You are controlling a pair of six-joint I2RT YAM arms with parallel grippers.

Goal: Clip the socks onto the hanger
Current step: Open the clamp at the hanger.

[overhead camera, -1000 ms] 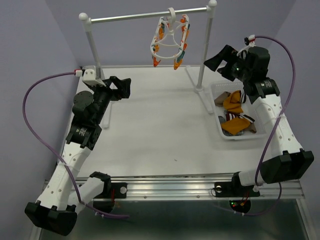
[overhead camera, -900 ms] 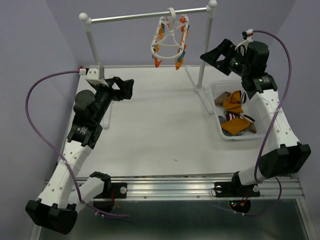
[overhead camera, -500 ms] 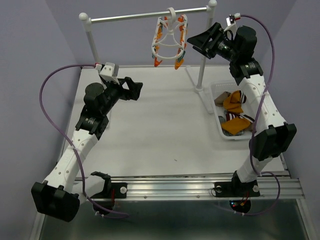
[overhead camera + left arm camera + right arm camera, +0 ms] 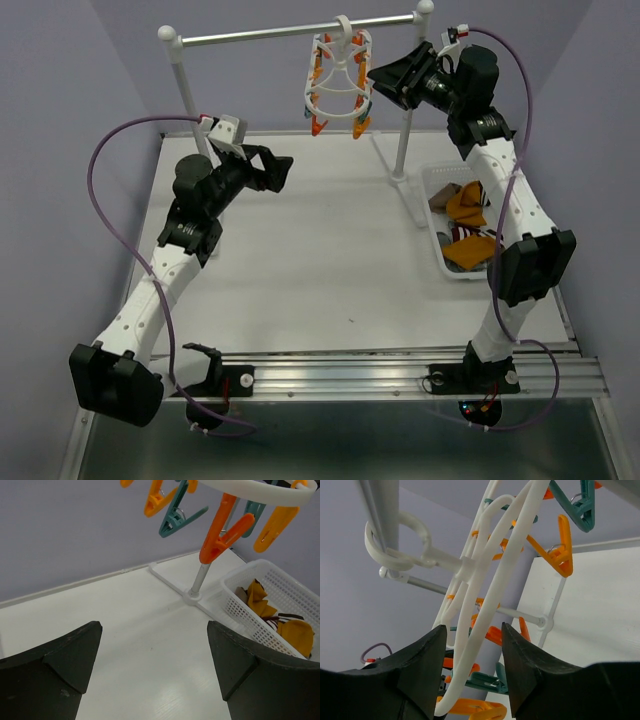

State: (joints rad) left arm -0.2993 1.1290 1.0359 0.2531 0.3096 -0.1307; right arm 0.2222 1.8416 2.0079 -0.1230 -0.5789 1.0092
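Toward the left side of the counter (image 4: 320, 260), the left gripper (image 4: 276, 168) hovers above the white surface with its fingers (image 4: 60, 665) spread wide apart, pointing toward the back right. Beyond it, a silver rail (image 4: 260, 37) on white posts spans the back of the counter, and the hanger (image 4: 340, 85) hangs by its hook from the rail, right of the middle. From the hanger's white oval frame, orange clips (image 4: 220, 530) and teal clips (image 4: 177, 517) dangle well above the counter. Just right of the hanger, the right gripper (image 4: 385, 78) is raised to rail height. Its wrist view shows its fingers (image 4: 425, 665) standing partly apart on either side of the hanger's white rim, with a thin gap showing on each side. Whether either finger touches the plastic cannot be told. Below that arm, a white basket (image 4: 470, 276) sits at the right edge of the counter, just beside the foot of the rail's right post. The socks (image 4: 466, 205) lie heaped inside it, mustard-orange ones with dark and white striped cuffs on top, well apart from the hanger.
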